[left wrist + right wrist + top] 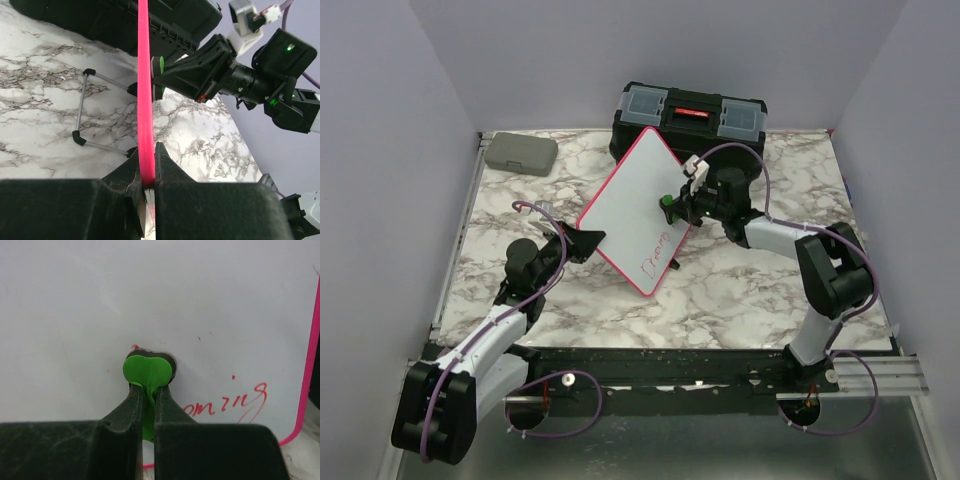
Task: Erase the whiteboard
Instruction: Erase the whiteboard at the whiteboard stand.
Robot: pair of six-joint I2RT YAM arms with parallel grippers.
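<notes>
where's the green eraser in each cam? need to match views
Top external: green eraser mid-picture, on the whiteboard face.
Left wrist: eraser upper middle, just right of the frame edge.
Right wrist: eraser dead centre, against the board.
Shared landmark: the board's pink frame.

Plain lilac walls (380,120), marble-patterned tabletop (740,290), soft even light
</notes>
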